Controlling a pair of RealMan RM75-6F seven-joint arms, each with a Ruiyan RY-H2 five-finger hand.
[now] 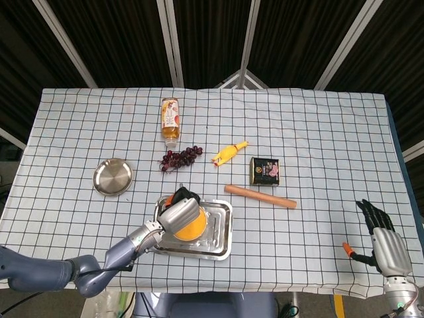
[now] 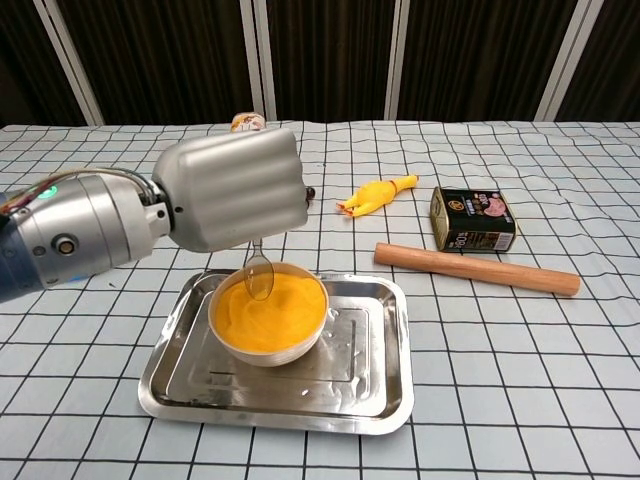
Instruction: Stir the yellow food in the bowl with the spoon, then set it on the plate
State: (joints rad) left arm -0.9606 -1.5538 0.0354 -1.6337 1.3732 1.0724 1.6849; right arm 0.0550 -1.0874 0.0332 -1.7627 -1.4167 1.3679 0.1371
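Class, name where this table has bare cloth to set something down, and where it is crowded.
Bare: right of the rolling pin and can, up to the right hand; also left of the bottle. Crowded: the middle, around the grapes, rubber chicken and tray.

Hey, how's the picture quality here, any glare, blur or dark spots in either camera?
Chest view: sharp overall, bright reflections on the tray, and the left hand close to the lens hides most of the bottle behind it. Head view: evenly lit cloth, dark background above the table, things small, the spoon hidden under the hand.
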